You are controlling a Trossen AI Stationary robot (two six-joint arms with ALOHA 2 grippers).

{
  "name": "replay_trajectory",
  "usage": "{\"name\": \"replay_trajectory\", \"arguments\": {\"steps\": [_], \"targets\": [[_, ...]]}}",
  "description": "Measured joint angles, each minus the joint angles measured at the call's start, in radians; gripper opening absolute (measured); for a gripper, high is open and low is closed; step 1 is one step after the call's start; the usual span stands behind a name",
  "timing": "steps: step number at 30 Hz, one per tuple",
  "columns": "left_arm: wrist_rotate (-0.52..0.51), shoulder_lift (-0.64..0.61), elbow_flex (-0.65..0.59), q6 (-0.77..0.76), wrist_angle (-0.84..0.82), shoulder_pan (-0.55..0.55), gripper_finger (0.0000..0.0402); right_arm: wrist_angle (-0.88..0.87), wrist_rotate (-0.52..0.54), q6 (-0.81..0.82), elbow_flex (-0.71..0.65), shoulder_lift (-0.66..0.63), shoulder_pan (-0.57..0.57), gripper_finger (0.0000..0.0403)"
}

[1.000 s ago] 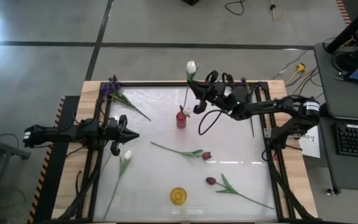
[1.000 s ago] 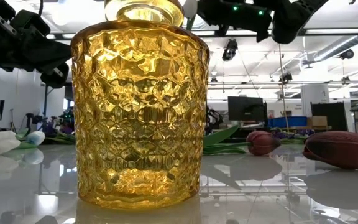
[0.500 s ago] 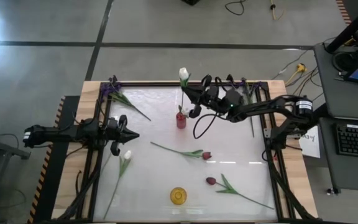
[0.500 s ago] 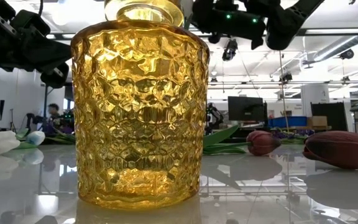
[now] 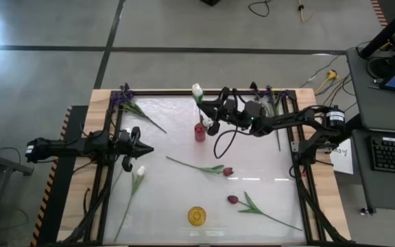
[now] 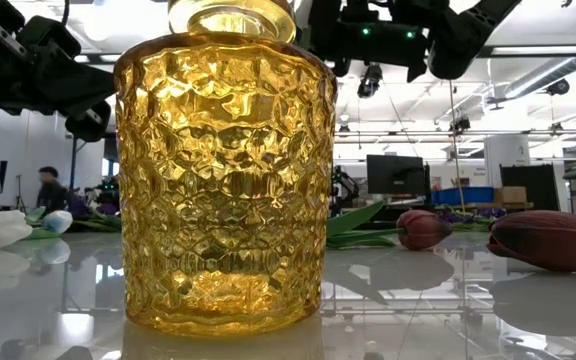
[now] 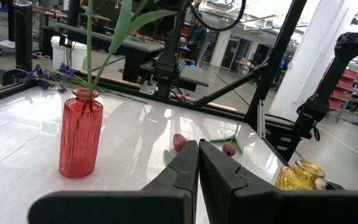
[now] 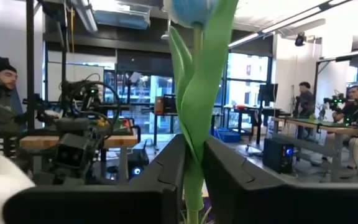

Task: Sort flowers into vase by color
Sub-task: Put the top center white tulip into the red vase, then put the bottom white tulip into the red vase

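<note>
Holding a white tulip (image 5: 197, 91) upright by its stem, the right gripper (image 5: 213, 112) hangs just above and beside the red vase (image 5: 200, 132), its fingers (image 8: 160, 180) clamped on the green stalk — the right wrist view shows stem and leaf pinched between them. The stem's foot already stands in the vase's mouth, as the left wrist view shows, and a white bloom seems to sit at the rim as well.

The main risk, as I judge it, is the vase itself: it is narrow and tall, and any sideways pull on the stem while the grip is shut could tip it over on the glossy table (image 5: 170, 137). Letting go with the stem seated shallow could let the top-heavy bloom lean and lever the flower out. The dangling cable under the right arm also hangs near the vase and might brush it.

The left gripper (image 5: 137, 147) waits well to the left of the vase, its fingers pressed together on nothing. Nearer the front than the vase lie a second white tulip (image 5: 138, 173), two dark red tulips (image 5: 228, 171) (image 5: 232, 200) and the yellow vase (image 5: 197, 216); a purple flower (image 5: 125, 101) lies back-left of the red vase.
</note>
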Motion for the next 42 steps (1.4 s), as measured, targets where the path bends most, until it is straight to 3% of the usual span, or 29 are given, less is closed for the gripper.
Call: {"name": "replay_trajectory", "arguments": {"steps": [12, 29, 42], "targets": [[0.000, 0.000, 0.000, 0.000, 0.000, 0.000, 0.0000, -0.080, 0.000, 0.041, -0.001, -0.024, 0.011, 0.0134], [0.000, 0.000, 0.000, 0.000, 0.000, 0.000, 0.0000, -0.667, 0.000, 0.026, 0.005, -0.324, 0.015, 0.0200], [0.000, 0.000, 0.000, 0.000, 0.000, 0.000, 0.0000, -1.093, 0.001, -0.013, 0.004, -0.540, 0.050, 0.0210]]}}
